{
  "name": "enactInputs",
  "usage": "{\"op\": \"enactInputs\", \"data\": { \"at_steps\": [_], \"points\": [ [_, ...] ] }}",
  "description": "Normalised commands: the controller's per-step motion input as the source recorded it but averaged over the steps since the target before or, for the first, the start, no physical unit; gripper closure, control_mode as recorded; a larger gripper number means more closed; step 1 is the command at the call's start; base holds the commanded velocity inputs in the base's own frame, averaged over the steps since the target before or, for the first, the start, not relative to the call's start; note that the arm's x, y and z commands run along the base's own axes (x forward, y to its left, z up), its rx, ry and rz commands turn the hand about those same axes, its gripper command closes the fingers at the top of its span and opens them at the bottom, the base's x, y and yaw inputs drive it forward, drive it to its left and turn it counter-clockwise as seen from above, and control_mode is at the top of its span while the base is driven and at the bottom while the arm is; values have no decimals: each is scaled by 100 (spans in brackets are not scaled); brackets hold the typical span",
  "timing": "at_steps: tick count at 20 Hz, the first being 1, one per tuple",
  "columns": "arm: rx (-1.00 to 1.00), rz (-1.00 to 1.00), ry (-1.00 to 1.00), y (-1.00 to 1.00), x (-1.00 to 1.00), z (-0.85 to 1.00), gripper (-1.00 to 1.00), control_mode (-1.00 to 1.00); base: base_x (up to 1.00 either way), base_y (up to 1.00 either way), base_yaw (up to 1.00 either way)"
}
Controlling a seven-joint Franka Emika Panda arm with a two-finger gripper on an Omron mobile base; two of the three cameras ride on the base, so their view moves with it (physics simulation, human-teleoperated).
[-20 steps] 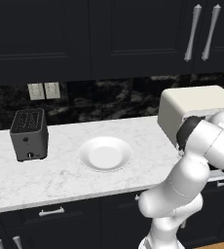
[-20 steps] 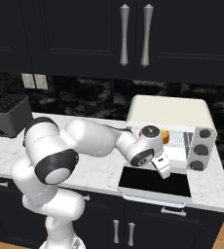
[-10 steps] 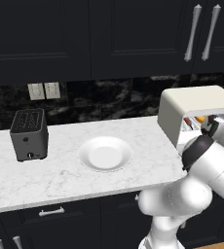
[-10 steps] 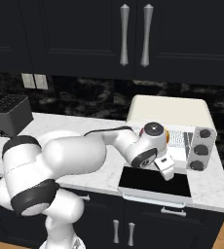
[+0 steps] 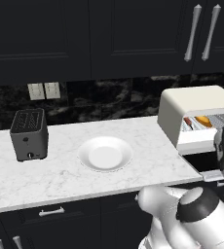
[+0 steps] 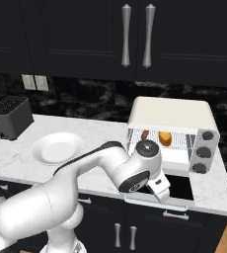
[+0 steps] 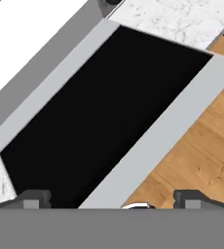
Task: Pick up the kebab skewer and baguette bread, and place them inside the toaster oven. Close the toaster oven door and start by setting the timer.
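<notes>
Jaws: spread wide, holding nothing
Gripper (image 7: 112, 200): over the oven door (image 7: 99, 112), which lies folded down flat in front of the toaster oven (image 6: 170, 114)
Skewer (image 6: 145, 134): on the rack inside the toaster oven, left side
Bread (image 6: 165, 138): just beside the skewer, inside
Plate (image 5: 105, 153): left of the toaster oven
Toaster (image 5: 29, 134): further left

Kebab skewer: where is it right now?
The kebab skewer is inside the open toaster oven on the rack's left side in the right base view, beside the baguette bread.
</notes>
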Motion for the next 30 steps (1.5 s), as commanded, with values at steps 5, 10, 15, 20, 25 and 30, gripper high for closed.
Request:
{"op": "enactInputs", "data": {
  "at_steps": [5,10,15,20,25,30],
  "points": [
    [0,18,2,33,-76,0,-100,-100,0,0,0],
    [-4,19,11,38,-35,0,-100,-100,0,0,0],
    [-4,20,2,35,-13,-32,-100,-100,0,0,0],
    [0,19,-9,3,-1,-46,-100,-100,0,0,0],
    [-3,16,-2,5,10,-19,-100,-100,0,0,0],
    [-13,10,0,0,9,-14,-100,-100,0,0,0]
  ]
}}
